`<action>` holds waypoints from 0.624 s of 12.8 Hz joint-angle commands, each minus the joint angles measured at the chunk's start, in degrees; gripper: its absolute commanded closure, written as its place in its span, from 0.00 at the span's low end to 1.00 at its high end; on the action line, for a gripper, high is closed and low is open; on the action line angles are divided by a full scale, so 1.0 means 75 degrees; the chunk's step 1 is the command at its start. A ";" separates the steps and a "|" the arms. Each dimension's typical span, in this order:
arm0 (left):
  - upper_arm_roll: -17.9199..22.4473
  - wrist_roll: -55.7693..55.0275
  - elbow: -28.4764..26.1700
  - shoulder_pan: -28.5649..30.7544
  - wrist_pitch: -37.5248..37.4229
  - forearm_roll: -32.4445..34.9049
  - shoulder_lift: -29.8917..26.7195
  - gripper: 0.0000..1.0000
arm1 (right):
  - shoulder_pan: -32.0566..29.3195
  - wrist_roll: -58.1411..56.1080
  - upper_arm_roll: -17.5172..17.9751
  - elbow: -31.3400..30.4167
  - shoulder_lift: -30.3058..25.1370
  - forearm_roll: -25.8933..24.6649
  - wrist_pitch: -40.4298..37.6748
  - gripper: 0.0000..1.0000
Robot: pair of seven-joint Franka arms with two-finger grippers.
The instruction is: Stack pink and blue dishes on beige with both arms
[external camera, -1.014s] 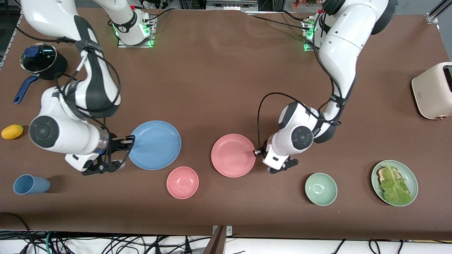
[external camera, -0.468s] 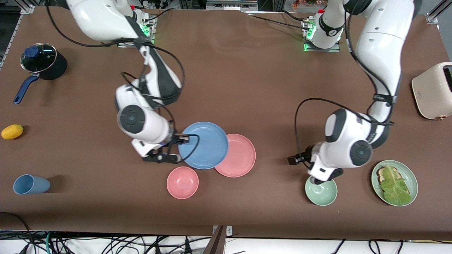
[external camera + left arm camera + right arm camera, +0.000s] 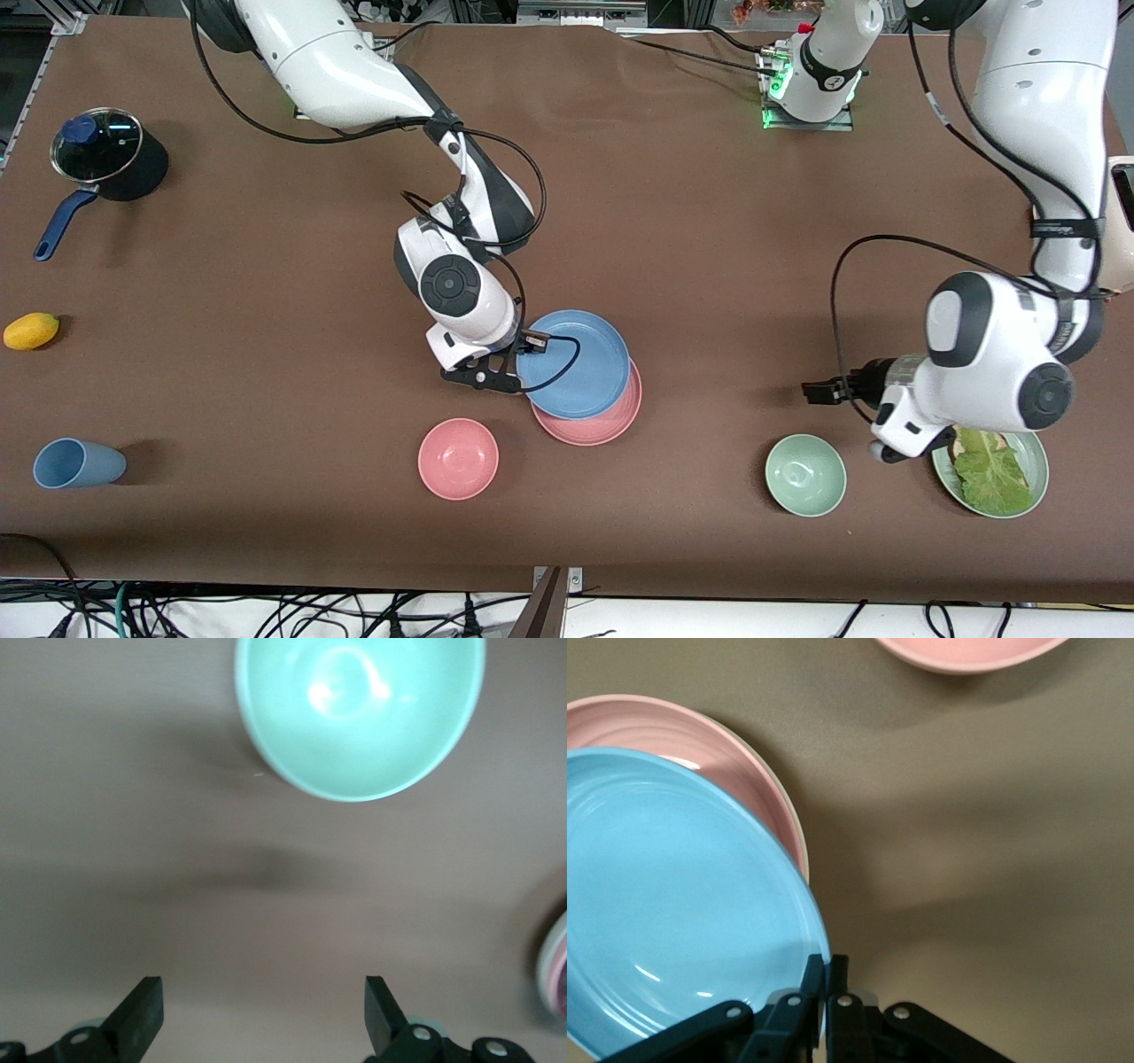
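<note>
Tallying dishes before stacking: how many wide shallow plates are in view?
3: the blue plate, shut in the right claw, over the pink plate; a green plate holding lettuce at the left arm's end. A beige one isn't visible.

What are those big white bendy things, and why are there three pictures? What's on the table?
Those are two white robot arms. Each ends in a black gripper with two fingers.

The big picture comes from a high camera looking down at the brown table. The two small ones come from cameras on the arms' wrists.

The right gripper pinches the rim of a wide light blue plate and holds it over a wide pink plate of the same size; in its wrist picture the fingers squeeze the rim. The left gripper is open, holds nothing, and hangs over the table above a pale green bowl.

Also there: a small pink bowl, a light blue cup, a yellow fruit, a dark pot with a glass lid, and a green plate of lettuce.
</note>
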 commanded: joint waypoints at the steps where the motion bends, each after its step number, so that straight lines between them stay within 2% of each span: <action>1: -0.0091 0.0436 -0.0181 0.0325 -0.0499 0.0348 -0.0508 0.00 | 0.0102 0.0143 -0.0035 0.0084 0.0174 0.0048 0.0580 1.00; 4: -0.0045 0.0413 -0.0343 0.0361 -0.0652 0.0383 -0.1057 0.00 | 0.0043 0.0061 -0.0047 0.0143 0.0210 0.0037 0.0664 1.00; 6: 0.0224 0.0425 -0.1149 0.0245 -0.0583 0.0930 -0.1946 0.00 | 0.0055 0.0049 -0.0059 0.0131 0.0291 0.0013 0.0804 1.00; 8: 0.0330 0.0425 -0.1538 0.0221 -0.0582 0.1180 -0.2685 0.00 | 0.0043 0.0014 -0.0082 0.0155 0.0292 -0.0010 0.0724 0.68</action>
